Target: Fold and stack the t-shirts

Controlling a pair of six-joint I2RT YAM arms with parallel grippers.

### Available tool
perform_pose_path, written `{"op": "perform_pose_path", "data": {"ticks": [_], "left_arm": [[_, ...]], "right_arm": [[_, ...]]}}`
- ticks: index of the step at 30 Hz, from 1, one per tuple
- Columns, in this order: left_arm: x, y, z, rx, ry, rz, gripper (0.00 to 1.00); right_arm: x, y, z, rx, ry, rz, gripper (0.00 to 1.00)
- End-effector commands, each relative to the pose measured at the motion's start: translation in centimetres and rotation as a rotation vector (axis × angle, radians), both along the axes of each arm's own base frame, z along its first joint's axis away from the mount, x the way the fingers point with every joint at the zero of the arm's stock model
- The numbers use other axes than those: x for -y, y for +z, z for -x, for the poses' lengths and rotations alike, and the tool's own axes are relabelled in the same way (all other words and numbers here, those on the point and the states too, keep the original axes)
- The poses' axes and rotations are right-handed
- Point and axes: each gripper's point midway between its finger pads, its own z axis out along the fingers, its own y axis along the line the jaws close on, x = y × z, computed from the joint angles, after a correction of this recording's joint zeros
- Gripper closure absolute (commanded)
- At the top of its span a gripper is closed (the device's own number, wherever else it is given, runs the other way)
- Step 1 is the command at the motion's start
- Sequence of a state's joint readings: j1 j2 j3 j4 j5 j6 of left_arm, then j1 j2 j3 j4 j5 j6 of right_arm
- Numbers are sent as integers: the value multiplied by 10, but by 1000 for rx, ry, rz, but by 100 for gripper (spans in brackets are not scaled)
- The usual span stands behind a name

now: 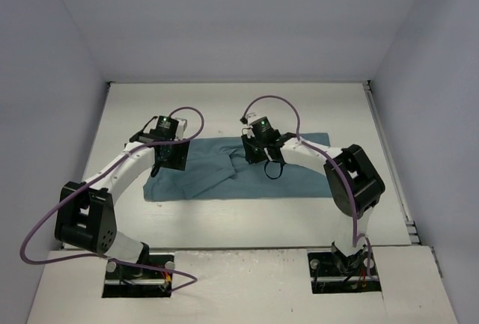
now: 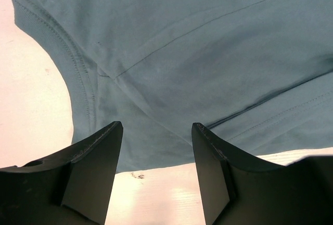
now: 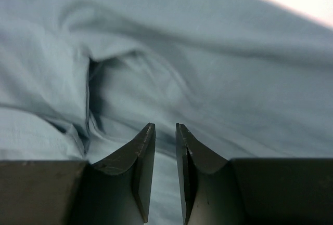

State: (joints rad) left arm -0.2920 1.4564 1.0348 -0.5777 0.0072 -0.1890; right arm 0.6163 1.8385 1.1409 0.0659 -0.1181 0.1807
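Nearest, our left gripper (image 2: pixel 156 126) stands wide open and empty over the edge of the t-shirt (image 1: pixel 247 185). Our right gripper (image 3: pixel 165 126) is almost closed, with nothing in it. The t-shirt lies in the middle of the table (image 1: pixel 224 219), only partly folded, we judge; stacking remains. We read no writing.

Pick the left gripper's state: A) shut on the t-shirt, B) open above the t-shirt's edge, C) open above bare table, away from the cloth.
B: the left wrist view shows the left gripper spread wide, nothing in it, over the teal t-shirt where its edge meets the table.
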Motion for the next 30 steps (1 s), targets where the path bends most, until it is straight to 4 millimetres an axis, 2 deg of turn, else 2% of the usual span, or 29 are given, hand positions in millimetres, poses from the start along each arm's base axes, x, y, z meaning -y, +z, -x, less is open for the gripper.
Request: {"op": "perform_pose_path", "data": {"ticks": [1,4,7,9,12,15,23,25,30], "left_arm": [[8,20,-16,76,-31,45,47],[16,24,-12,86,-64,72,47],[24,32,0,103,-64,85,46],[24,38,12,94,32,131,46],[19,36,22,91,170,171,44],[7,21,33,71,274,149,41],[-3,-21,47,-57,360,109,41],[-9,-29,46,-75,386,106,41],[-6,-39,36,-74,402,130,42]], "right_arm": [[-6,5,18,-19,92,-40,80],[-5,10,22,-5,115,-41,80],[-11,33,20,43,158,-72,79],[-15,53,17,85,172,-100,79],[-18,69,12,115,158,-122,79],[-23,77,5,123,138,-143,76],[-43,77,-10,114,148,-163,76],[-46,74,-9,107,154,-163,76],[-52,65,-2,90,171,-152,76]]}}
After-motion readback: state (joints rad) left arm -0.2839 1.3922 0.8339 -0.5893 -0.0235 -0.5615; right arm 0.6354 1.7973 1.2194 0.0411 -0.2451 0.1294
